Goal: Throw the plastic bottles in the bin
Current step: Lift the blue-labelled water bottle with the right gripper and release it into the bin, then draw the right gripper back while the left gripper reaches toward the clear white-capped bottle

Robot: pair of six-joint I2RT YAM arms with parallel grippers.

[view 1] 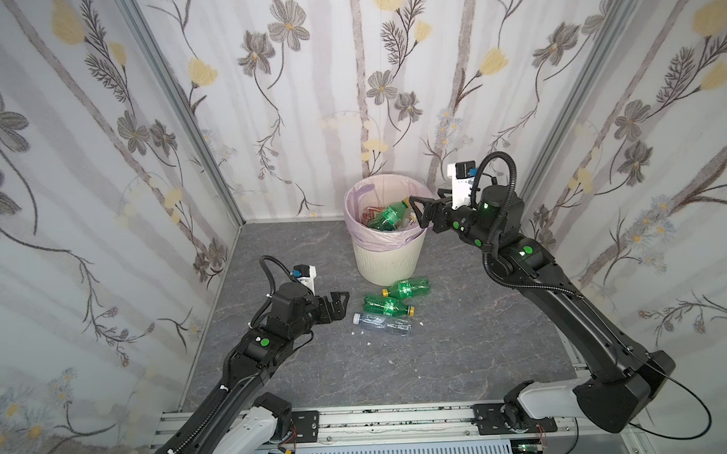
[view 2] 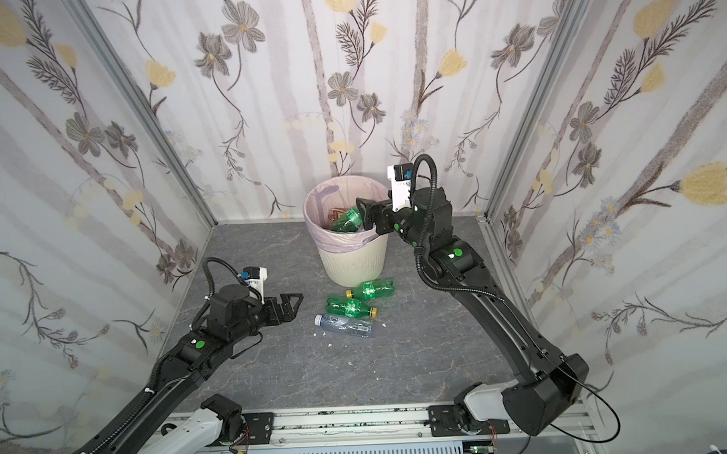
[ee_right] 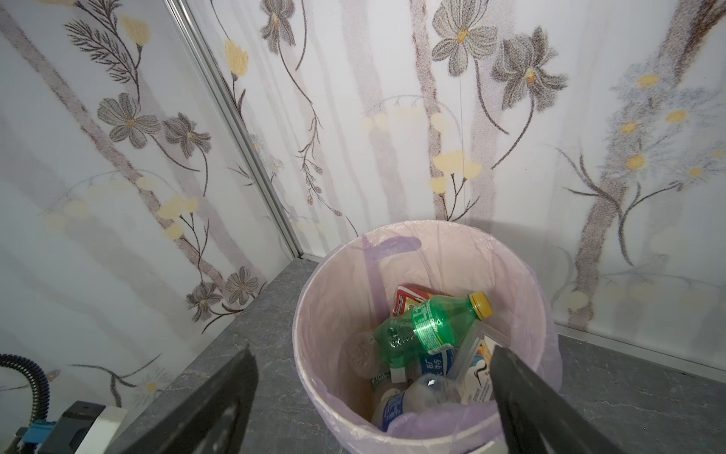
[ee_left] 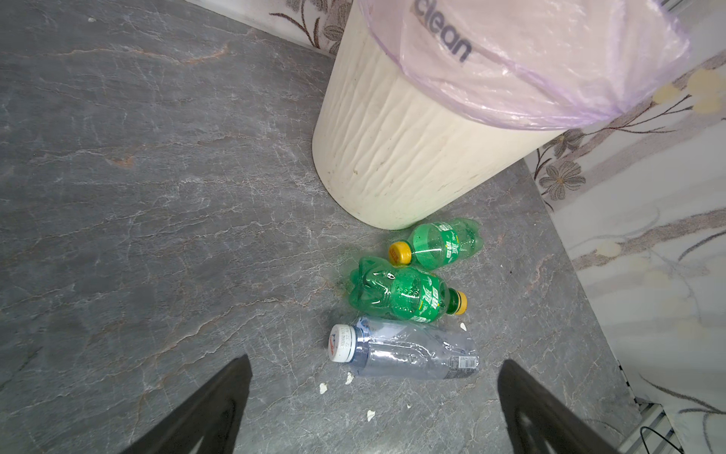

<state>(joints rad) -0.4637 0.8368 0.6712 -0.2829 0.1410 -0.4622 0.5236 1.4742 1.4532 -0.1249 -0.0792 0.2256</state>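
- Left wrist view: the lilac bag (ee_left: 530,59) lining the bin (ee_left: 412,149) bears the dark word "clean".
- On the grey worktop (ee_left: 157,196), at the bin's foot, lie a green bottle (ee_left: 444,243), a second green bottle (ee_left: 404,293) and a clear bottle (ee_left: 404,351).
- Both green labels carry white characters, too small to read. The clear bottle's white cap has a red mark and fine print.
- Inside the bin a third green bottle (ee_right: 428,328), yellow-capped, lies on top of blue-labelled bottles (ee_right: 393,408) with white characters, possibly Chinese.
- The left pincer (view 1: 340,305) is spread and empty, near the clear bottle.
- The right pincer (view 1: 417,211) is spread over the bin's rim, gripping nothing.
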